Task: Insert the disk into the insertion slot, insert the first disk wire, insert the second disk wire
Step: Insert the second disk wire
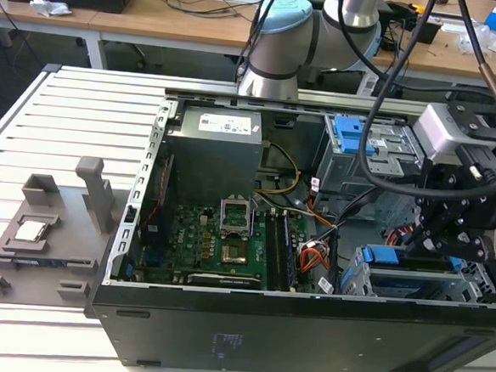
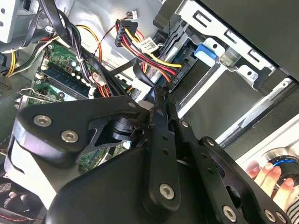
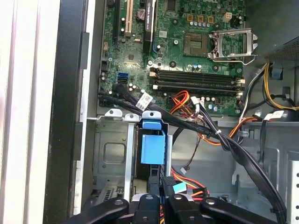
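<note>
We saw our gripper [image 3: 164, 193], its fingers pinched together on the rear edge of the blue-framed disk [image 3: 153, 149], which sat seated lengthwise in the grey insertion slot [image 3: 111, 154].

Computer case [image 1: 220, 337]: matt black painted sheet metal. Insertion slot [image 1: 356, 283]: dull grey sheet metal. Disk [image 1: 409, 259]: bright blue smooth plastic carrier. Motherboard [image 3: 187, 51]: green circuit board with shiny metal socket frame. Gripper [image 2: 161, 105]: matt black metal links, bright steel screws. Worktop [image 1: 55, 138]: ribbed pale aluminium.
</note>
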